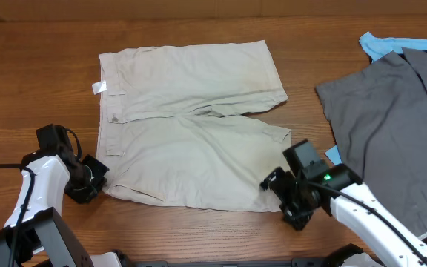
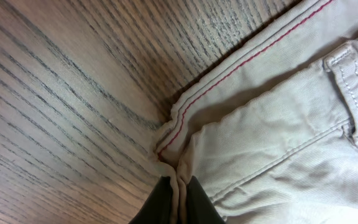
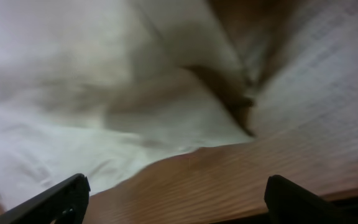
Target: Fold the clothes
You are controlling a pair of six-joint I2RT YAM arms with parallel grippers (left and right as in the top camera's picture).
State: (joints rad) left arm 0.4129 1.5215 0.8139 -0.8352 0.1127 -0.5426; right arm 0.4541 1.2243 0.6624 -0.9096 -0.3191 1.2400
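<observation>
The clothes, pale beige shorts [image 1: 191, 126], lie spread flat on the wooden table, waistband to the left and legs to the right. My left gripper [image 1: 98, 176] sits at the near-left waistband corner. In the left wrist view it [image 2: 179, 202] is shut on a pinched fold of the shorts [image 2: 278, 124] beside the red-stitched edge. My right gripper [image 1: 280, 199] hovers at the near-right leg hem. In the right wrist view its jaws [image 3: 179, 205] stand wide open over bare wood, with the blurred hem [image 3: 104, 124] just ahead and nothing between the fingers.
A large grey garment [image 1: 391, 126] lies at the right side of the table, with a light blue cloth [image 1: 391, 44] showing behind it. A small white label [image 1: 98, 87] sticks out at the waistband's far left. A belt loop [image 2: 356, 99] shows near the left gripper.
</observation>
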